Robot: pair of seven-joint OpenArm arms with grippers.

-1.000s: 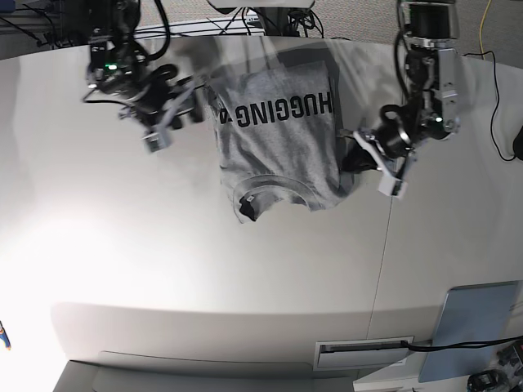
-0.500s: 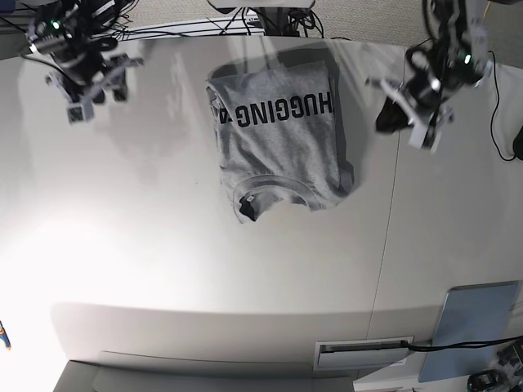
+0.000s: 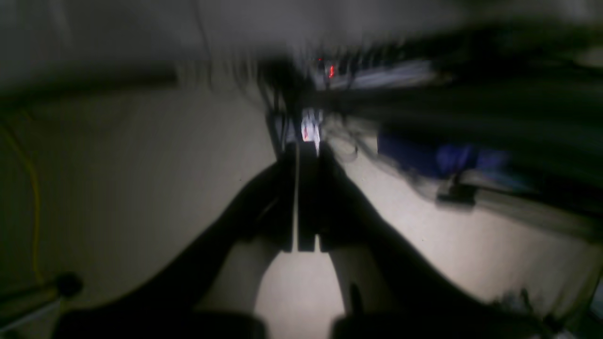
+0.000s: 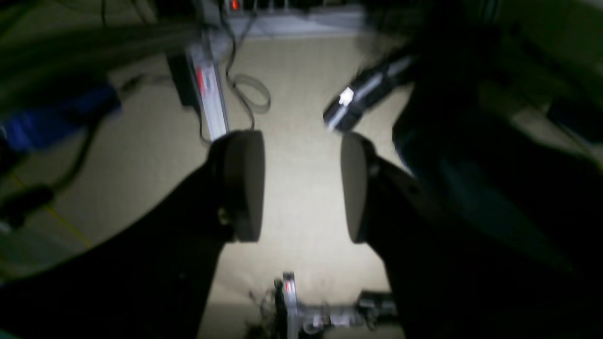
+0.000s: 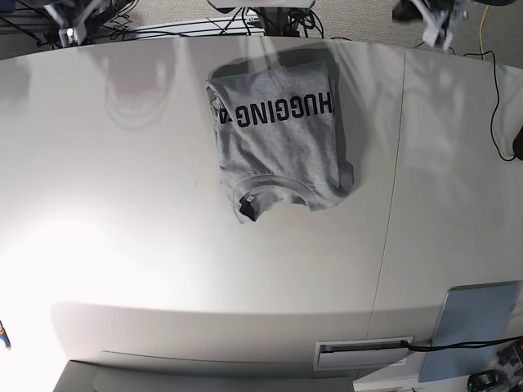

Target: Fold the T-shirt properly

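Pincer on the left arm (image 3: 301, 207), in the left wrist view, is showing its two dark fingers pressed together with only a thin seam between them, nothing caught there; beyond its tips the blurred picture is giving only floor and cables, no cloth, which suggests it is lifted clear of the work.

Right pincer (image 4: 301, 186), in the right wrist view, is standing partly apart, its rounded pads (image 4: 245, 183) facing each other across an empty gap, with pale floor and cables ahead of it; it is carrying nothing either.

Base view: both pincers are sitting at the very top edge, the left pincer (image 5: 433, 18) and the right pincer (image 5: 72, 16) well apart from the T-shirt (image 5: 278, 143), which is lying between and below them on the tabletop (image 5: 122, 245). It is lying folded into a narrow panel, lettering up, collar toward the camera. Judging by this, the arms are parking away because the fold looks finished
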